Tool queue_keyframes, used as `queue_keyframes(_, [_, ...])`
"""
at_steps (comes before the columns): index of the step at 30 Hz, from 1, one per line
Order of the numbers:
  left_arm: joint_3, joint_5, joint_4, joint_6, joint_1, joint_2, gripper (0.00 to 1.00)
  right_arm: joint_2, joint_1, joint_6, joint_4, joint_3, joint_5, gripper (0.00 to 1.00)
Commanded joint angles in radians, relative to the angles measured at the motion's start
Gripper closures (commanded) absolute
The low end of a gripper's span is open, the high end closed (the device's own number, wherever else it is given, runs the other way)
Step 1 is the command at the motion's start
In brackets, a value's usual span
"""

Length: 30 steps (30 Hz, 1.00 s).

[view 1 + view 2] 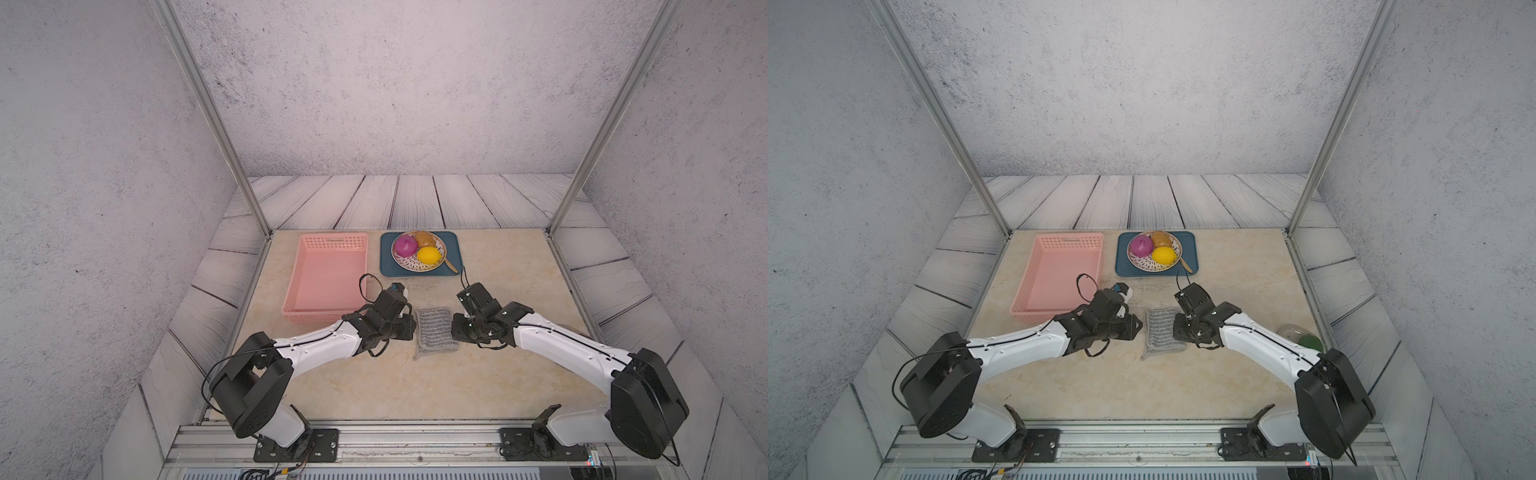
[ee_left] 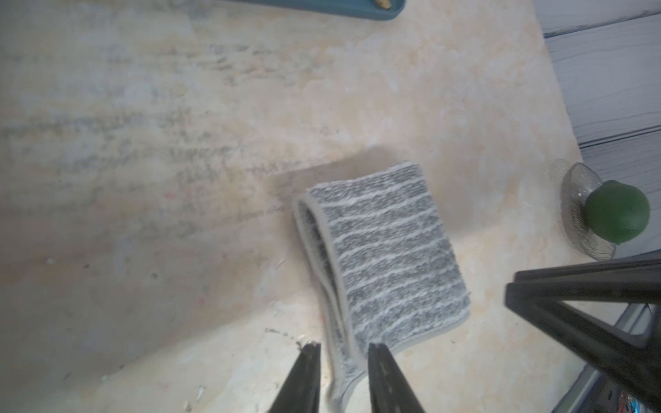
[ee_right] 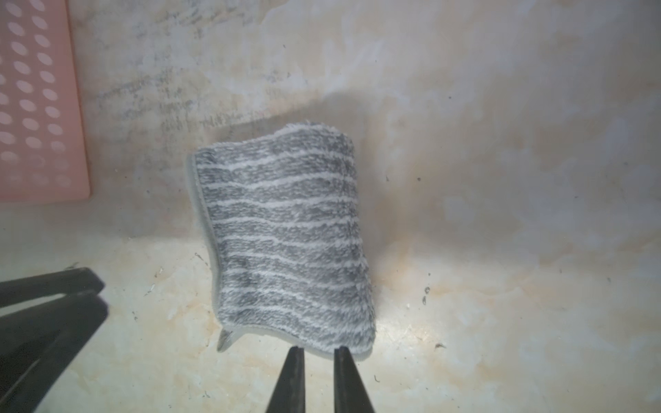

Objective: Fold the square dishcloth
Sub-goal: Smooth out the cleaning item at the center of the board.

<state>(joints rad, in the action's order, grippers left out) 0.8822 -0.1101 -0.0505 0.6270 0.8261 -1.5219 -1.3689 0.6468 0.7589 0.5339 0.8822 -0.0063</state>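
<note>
Dishcloth (image 1: 434,332) is lying folded on the bench (image 1: 374,382), narrower than it is long, sitting between the two arms' ends in both top views, near the front corner of the pink basket (image 1: 332,242) and well short of the blue tray (image 1: 454,249). Stacked open edges are facing the left arm and the smooth folded side is facing the right arm. Left pincer (image 2: 345,357) is hovering at the near corner on the open-edge side with its jaws standing apart. A strip of the cloth's edge is running between them, and bench is showing beside it on one side. Right pincer (image 3: 319,354) is sitting at the cloth's near edge with its jaws only a little apart and bench showing in the gap. Contact with the cloth is not clear. On the tray a plate (image 1: 400,262) is carrying a purple onion (image 1: 405,246), a lemon (image 1: 429,255) and a brown potato (image 1: 424,238). A lime (image 2: 617,211) is resting in a glass dish (image 2: 572,200) by the bench's right edge.
</note>
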Motion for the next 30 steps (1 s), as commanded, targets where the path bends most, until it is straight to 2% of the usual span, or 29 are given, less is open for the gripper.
queue_keyframes(1, [0.050,-0.033,-0.048,-0.078,0.032,-0.048,0.69,-0.004,-0.003,-0.001,-0.004,-0.011,0.008,0.85])
queue_keyframes(7, [0.091,-0.109,-0.033,-0.078,0.043,-0.160,0.69,-0.039,-0.003,0.000,-0.028,-0.028,-0.019,0.84])
queue_keyframes(20, [0.041,-0.105,-0.011,-0.075,0.035,-0.273,0.71,-0.131,-0.003,0.006,-0.122,-0.101,-0.018,0.82])
queue_keyframes(25, [0.025,-0.122,0.007,-0.077,0.019,-0.303,0.76,-0.155,-0.004,0.014,-0.138,-0.124,-0.016,0.82])
queue_keyframes(30, [0.014,-0.151,0.014,-0.081,0.015,-0.265,0.76,-0.120,-0.004,0.011,-0.100,-0.112,-0.006,0.83])
